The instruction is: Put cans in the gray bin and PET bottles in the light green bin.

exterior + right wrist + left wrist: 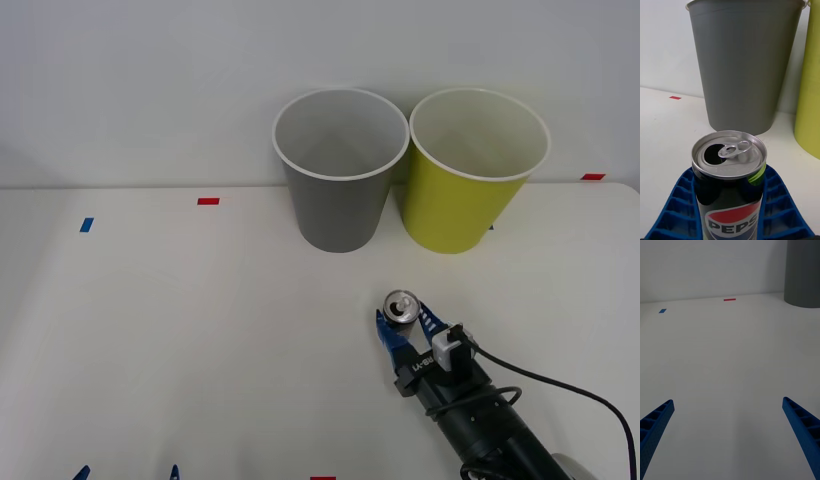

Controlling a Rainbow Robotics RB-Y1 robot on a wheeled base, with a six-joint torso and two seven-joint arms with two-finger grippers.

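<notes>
Front view: the right end effector [402, 327] grips an upright can [401, 308] on the white tabletop [180, 340], just before the gray bin [338, 170] and light green bin [474, 170], which stand side by side. The left end effector [730, 438] hangs spread wide, near the tabletop's front edge.

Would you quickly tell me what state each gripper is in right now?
Left gripper: open, holding nothing, low over the table.
Right gripper: shut on the can, in front of the gray bin.
</notes>
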